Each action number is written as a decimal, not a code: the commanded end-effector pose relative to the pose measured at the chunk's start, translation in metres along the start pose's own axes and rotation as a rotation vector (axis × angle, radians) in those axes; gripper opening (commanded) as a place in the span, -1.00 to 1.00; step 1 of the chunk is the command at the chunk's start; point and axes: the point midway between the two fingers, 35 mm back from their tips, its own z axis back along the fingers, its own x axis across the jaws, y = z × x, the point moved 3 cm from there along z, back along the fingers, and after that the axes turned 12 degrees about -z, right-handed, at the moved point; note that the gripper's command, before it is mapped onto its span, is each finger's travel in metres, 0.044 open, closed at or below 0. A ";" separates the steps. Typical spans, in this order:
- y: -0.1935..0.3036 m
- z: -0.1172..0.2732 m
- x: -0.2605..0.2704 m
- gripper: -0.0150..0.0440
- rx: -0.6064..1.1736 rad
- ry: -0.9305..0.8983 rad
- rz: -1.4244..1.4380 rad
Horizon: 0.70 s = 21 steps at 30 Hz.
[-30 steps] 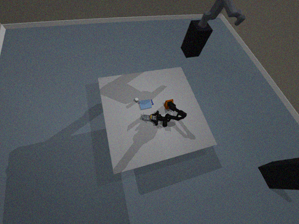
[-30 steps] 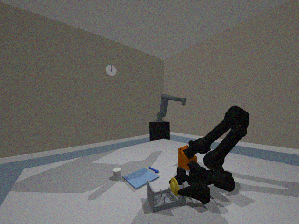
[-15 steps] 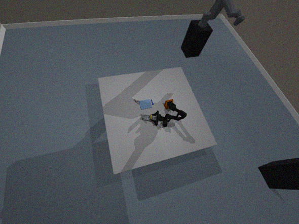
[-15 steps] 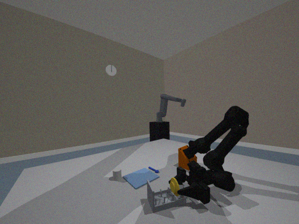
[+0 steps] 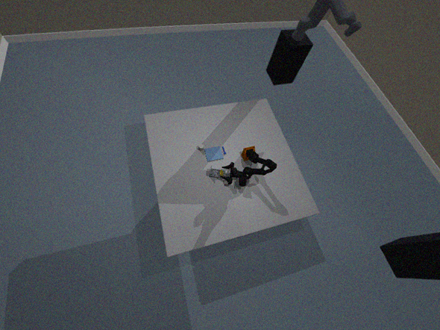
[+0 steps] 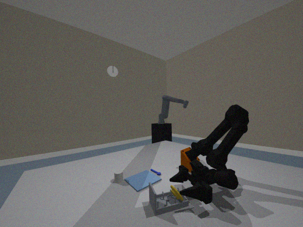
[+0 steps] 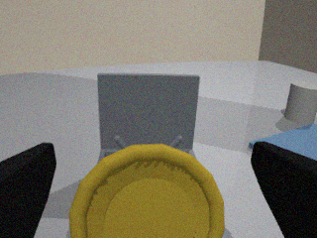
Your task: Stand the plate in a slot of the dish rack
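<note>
The yellow plate (image 5: 222, 172) (image 6: 176, 193) (image 7: 154, 208) stands on edge in the end of the grey dish rack (image 6: 152, 199) (image 7: 149, 109) nearer the arm. In the exterior view its top leans toward the rack's tall end panel. Whether its lower edge is fully between the rails is hidden in the wrist view. My gripper (image 5: 223, 173) (image 6: 175, 186) (image 7: 157, 154) is open, with one finger on each side of the plate. The wrist view shows a gap between each finger and the plate's rim.
A blue board (image 5: 214, 153) (image 6: 143, 180) (image 7: 292, 144) lies beside the rack. A pale cup (image 6: 118, 177) (image 7: 303, 103) stands past it, and a blue spoon (image 6: 155, 171) lies by its far edge. An orange block (image 5: 245, 154) (image 6: 185, 161) stands by the arm's base.
</note>
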 end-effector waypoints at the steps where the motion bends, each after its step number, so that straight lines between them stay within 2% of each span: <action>1: -0.024 -0.002 0.011 0.86 -0.005 -0.002 0.005; 10: -0.097 -0.002 0.026 0.86 -0.013 -0.008 -0.004; 21: -0.102 -0.022 0.016 0.86 0.051 0.120 0.206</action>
